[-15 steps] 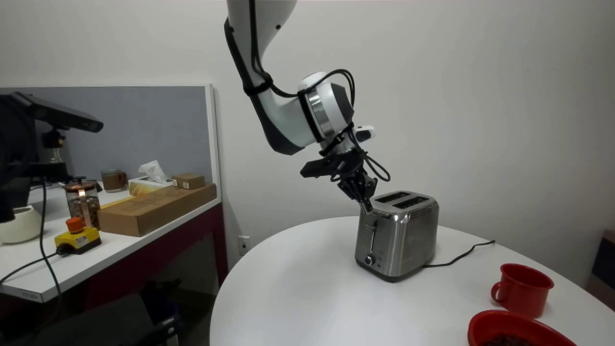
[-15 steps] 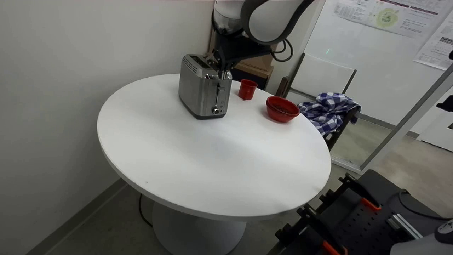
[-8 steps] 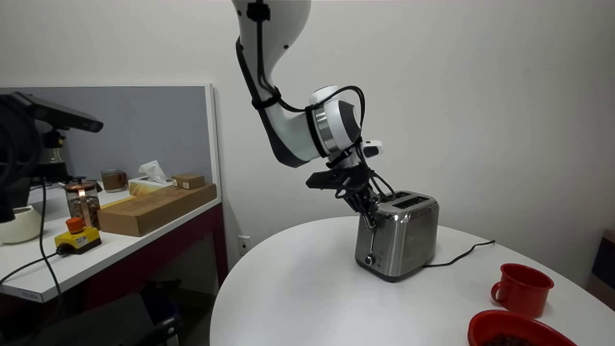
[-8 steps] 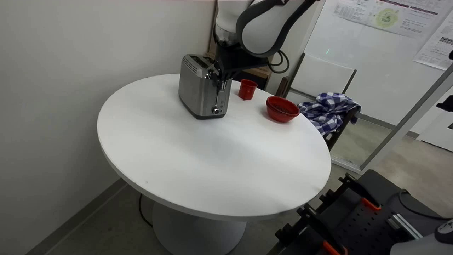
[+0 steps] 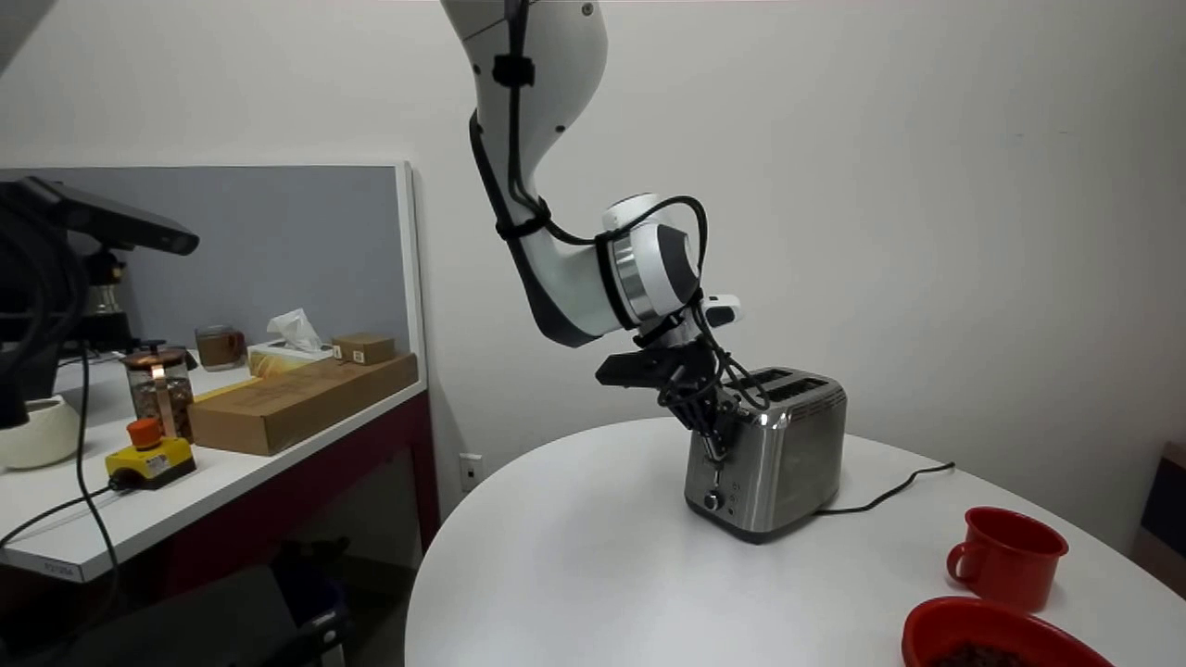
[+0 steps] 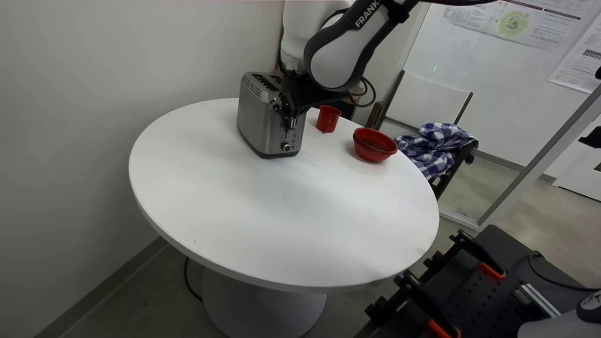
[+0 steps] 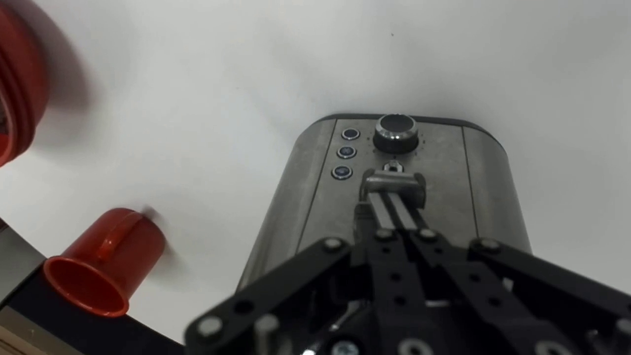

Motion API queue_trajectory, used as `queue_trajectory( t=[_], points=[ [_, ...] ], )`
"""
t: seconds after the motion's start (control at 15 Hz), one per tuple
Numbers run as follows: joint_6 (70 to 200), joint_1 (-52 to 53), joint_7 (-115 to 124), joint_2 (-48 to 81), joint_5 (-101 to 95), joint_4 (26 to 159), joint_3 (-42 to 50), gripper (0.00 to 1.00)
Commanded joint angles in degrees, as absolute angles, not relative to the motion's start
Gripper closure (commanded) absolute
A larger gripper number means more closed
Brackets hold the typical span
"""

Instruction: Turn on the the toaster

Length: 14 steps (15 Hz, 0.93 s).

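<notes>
In the wrist view the gripper [image 7: 392,198], fingers pressed together, is at the lever [image 7: 393,181] of the toaster [image 7: 446,197]; in an exterior view it sits right of centre, a red mug [image 5: 1010,560] stands lower right, a red bowl [image 5: 1001,621] below holds dark bits, and a glass press [image 5: 144,394] far left holds something brown

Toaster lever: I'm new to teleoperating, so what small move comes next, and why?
Probably press the lever slightly lower: the closed gripper seems to bear on it, and a short bit of track shows between lever and knob, suggesting travel left.
</notes>
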<state>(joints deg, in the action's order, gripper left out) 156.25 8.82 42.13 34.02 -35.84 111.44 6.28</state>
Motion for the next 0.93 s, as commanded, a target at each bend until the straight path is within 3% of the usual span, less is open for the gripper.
queue_trajectory(
  t=[0.0, 0.6, 0.67, 0.73, 0.87],
  points=[
    [157.3, 10.8, 37.2, 39.4, -32.4, 107.8, 7.7, 1.00],
    [154.5, 14.5, 30.7, 41.7, -27.7, 106.9, 10.0, 1.00],
    [153.2, 14.5, 30.4, 41.0, -26.1, 106.8, 9.6, 0.74],
    [150.4, 13.8, 29.7, 39.8, -23.3, 106.7, 8.4, 0.73],
    [146.8, 13.2, 29.6, 37.6, -18.6, 107.1, 7.4, 0.60]
  ],
)
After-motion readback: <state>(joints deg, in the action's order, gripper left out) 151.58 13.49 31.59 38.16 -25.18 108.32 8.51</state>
